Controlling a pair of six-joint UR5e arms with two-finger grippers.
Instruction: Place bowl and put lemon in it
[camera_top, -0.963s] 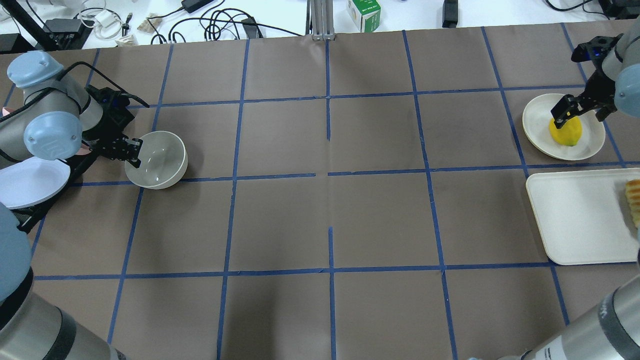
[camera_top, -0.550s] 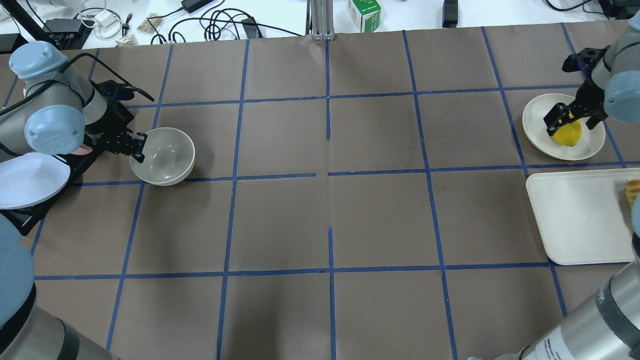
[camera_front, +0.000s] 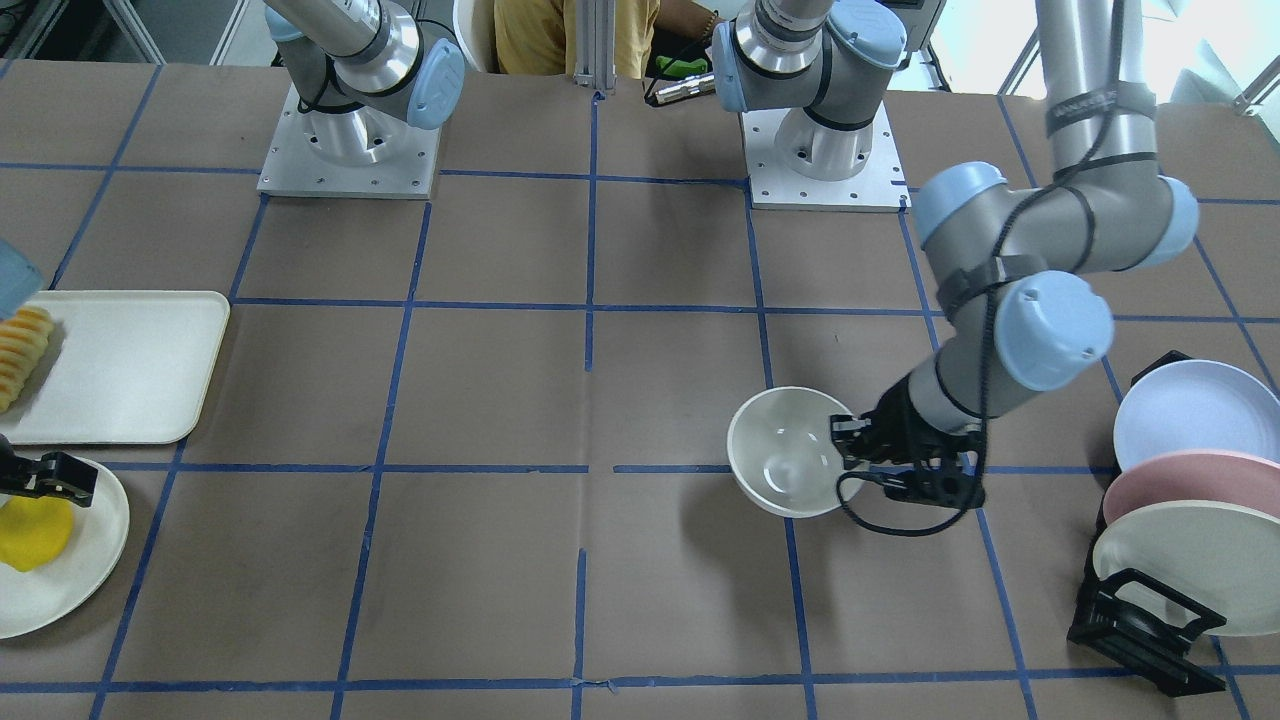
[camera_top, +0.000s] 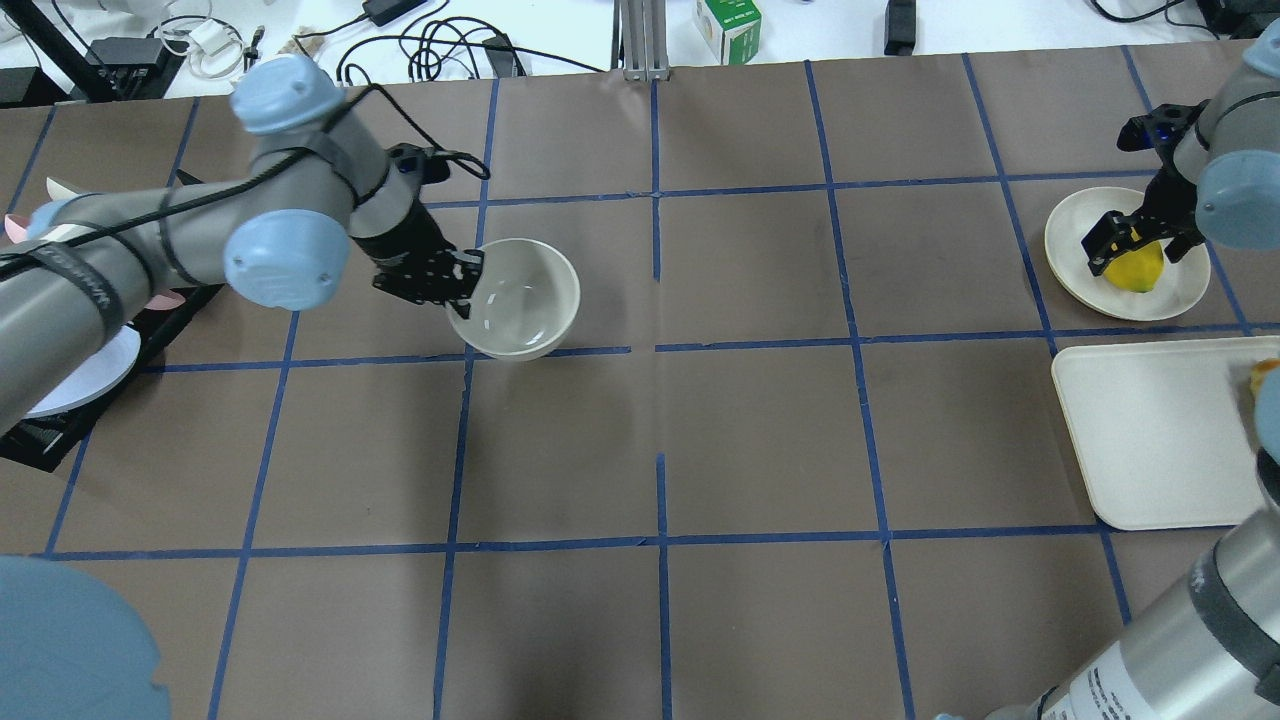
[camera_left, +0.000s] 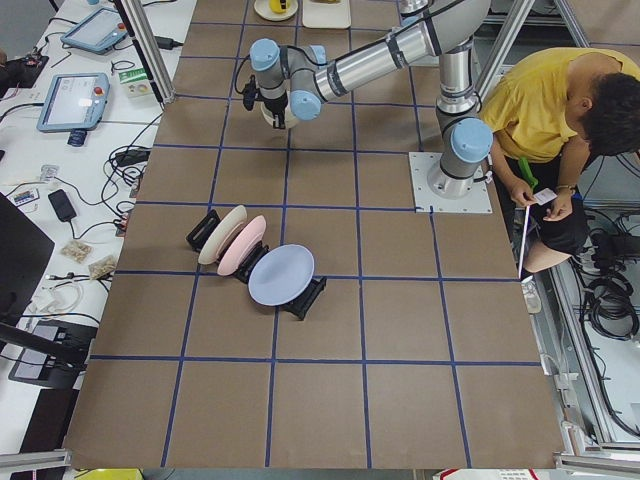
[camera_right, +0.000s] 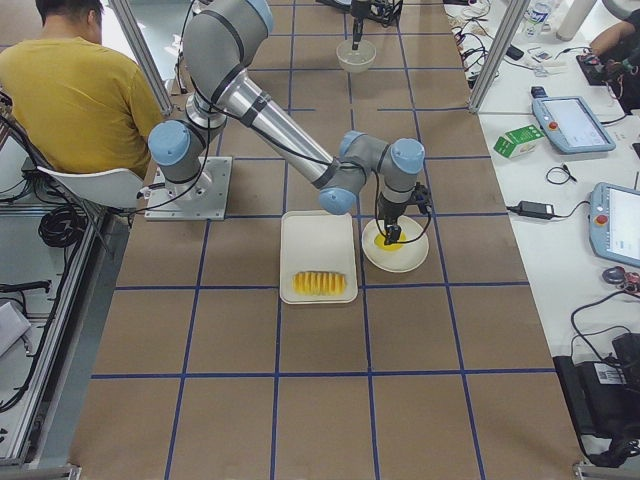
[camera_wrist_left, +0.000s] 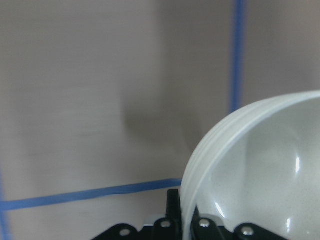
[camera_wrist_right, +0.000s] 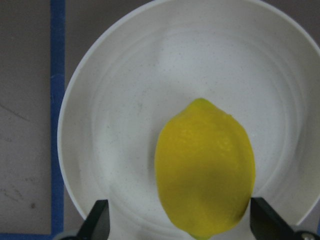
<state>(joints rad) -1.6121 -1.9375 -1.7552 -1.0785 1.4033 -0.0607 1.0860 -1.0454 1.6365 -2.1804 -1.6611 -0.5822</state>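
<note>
The off-white bowl (camera_top: 520, 300) hangs tilted a little above the table, left of centre; it also shows in the front view (camera_front: 785, 465) and the left wrist view (camera_wrist_left: 260, 170). My left gripper (camera_top: 455, 285) is shut on its rim on the side nearest the rack. The yellow lemon (camera_top: 1135, 268) lies on a flat off-white plate (camera_top: 1075, 250) at the far right. My right gripper (camera_top: 1135, 245) is open just above it. In the right wrist view the lemon (camera_wrist_right: 205, 170) lies between the two spread fingers (camera_wrist_right: 97, 220).
A white tray (camera_top: 1150, 430) with sliced ridged yellow food (camera_front: 22, 355) lies beside the plate. A black rack (camera_front: 1140, 620) with pastel plates (camera_front: 1190, 410) stands at the table's left end. A seated person (camera_left: 540, 100) is behind the robot bases.
My left arm has carried the bowl to the right, away from the rack and toward the table's middle. My right gripper has shifted slightly over the lemon and stays open.
</note>
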